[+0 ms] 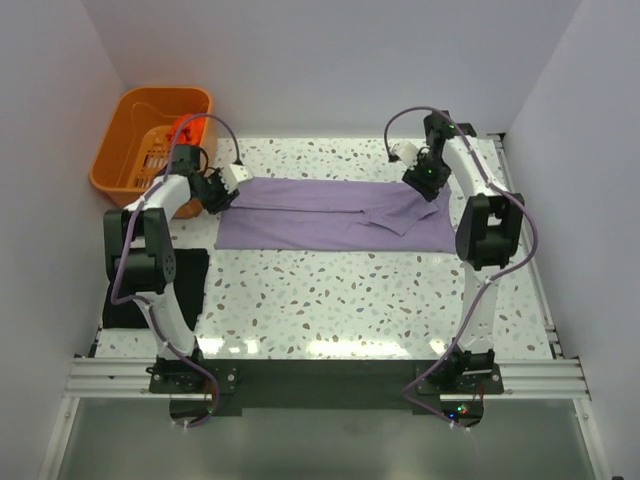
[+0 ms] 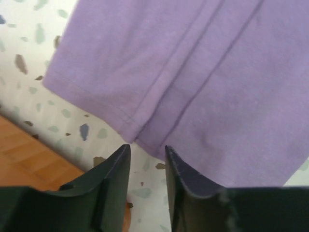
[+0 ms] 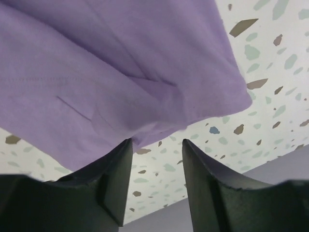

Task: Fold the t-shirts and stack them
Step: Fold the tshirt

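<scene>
Where the left arm crosses it, hidden: black cloth t-shirt (image 1: 190,278), at 8 o'clock on the table, largely covered, outline unclear.
Hard to make out: orange-red cloth (image 1: 182,127) inside the rigid orange slotted plastic basket (image 1: 105,160), at 10 o'clock by the table's far corner; only a scrap shows.
Lilac-purple cloth t-shirt (image 1: 330,215): folded into a long band, flat on the speckled white table (image 1: 350,300), toward 12 o'clock.
Left gripper (image 2: 147,150): jaws slightly apart, nothing between them, tips just off the band's 9 o'clock end.
Right gripper (image 3: 157,142): jaws apart, empty, just off the 3 o'clock end.
Cut off: each wrist view shows only a corner of the shirt.
</scene>
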Tool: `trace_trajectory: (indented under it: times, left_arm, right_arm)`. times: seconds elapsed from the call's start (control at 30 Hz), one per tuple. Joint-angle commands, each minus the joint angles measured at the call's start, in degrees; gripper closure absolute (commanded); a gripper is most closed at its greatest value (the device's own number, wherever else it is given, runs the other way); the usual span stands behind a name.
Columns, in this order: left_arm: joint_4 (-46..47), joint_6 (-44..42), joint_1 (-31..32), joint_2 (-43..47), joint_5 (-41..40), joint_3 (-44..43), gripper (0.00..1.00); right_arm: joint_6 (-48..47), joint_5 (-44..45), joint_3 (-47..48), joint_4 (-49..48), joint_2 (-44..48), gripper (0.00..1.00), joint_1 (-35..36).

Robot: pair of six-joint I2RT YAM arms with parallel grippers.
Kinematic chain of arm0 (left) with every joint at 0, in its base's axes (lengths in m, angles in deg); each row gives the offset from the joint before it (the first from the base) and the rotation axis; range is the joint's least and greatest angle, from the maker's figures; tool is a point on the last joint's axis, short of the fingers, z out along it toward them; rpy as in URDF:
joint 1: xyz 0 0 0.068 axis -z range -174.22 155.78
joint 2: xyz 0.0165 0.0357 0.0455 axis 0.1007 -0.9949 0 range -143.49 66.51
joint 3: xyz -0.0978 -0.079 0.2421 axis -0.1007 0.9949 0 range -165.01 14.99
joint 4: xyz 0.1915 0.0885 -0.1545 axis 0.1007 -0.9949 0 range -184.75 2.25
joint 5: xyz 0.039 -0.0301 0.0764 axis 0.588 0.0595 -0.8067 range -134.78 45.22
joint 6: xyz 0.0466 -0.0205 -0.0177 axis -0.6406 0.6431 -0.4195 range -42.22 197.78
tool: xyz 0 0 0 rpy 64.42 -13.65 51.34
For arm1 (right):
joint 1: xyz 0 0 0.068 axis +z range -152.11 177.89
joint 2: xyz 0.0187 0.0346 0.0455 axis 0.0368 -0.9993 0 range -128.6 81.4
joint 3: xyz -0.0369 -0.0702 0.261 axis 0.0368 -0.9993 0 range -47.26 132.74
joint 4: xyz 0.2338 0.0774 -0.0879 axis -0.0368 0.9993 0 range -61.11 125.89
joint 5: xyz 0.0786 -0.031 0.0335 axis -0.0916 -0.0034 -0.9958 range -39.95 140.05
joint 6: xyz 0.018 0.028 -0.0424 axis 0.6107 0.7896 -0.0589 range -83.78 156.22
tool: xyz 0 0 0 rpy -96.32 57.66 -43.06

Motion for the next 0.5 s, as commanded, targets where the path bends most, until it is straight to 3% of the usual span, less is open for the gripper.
trace_trajectory:
  times: [0.0, 0.03, 0.13, 0.33, 0.47]
  left_arm:
    - [0.88, 8.95, 0.08, 2.1, -0.9, -5.1, 0.58]
    - [0.44, 9.67, -0.09, 4.02, -0.73, -4.49, 0.5]
    - [-0.7, 11.78, -0.01, 7.19, 1.02, -2.65, 0.42]
    - [-3.87, 16.52, 0.08, 10.81, 3.4, 3.68, 0.41]
    - [-1.94, 19.34, 0.17, 10.2, 2.7, 7.9, 0.42]
  right_arm:
    - [9.77, 0.58, 8.68, 4.22, -0.94, 0.47, -1.47]
    - [11.11, -0.73, 9.49, 6.93, -0.59, 0.46, -2.52]
    - [15.59, -3.71, 9.15, 10.2, 1.08, 0.46, -4.29]
    - [23.24, -8.82, -5.51, 12.41, 7.66, 0.53, -7.81]
    - [25.71, -5.41, -15.53, 5.32, 10.22, 0.55, -8.33]
